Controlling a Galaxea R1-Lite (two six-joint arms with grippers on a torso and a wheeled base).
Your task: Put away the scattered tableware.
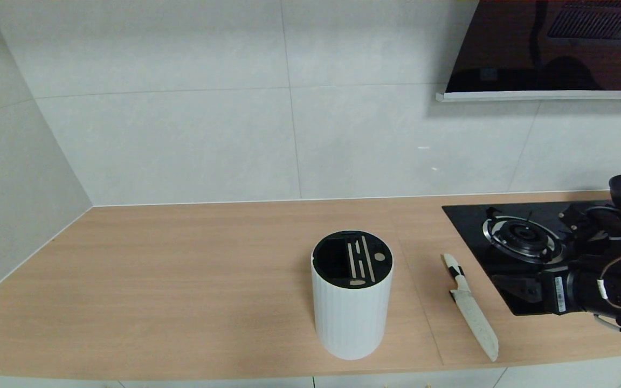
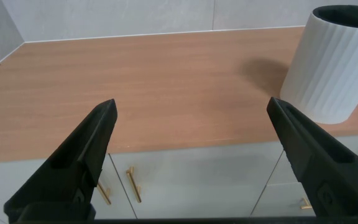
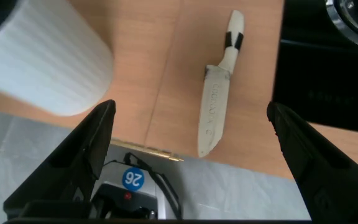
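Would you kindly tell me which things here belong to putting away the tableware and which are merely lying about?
For the job: knife, lying flat on the counter; white slotted holder, upright beside it.
Just lying about: gas hob; range hood on the wall.

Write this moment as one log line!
knife: flat on counter, beside holder | left gripper: open, empty | right gripper: open, near knife

light: bright, even | shadow: faint, beside holder (image 2: pixel 331 62) | glare: reflections on hood (image 1: pixel 547 48)
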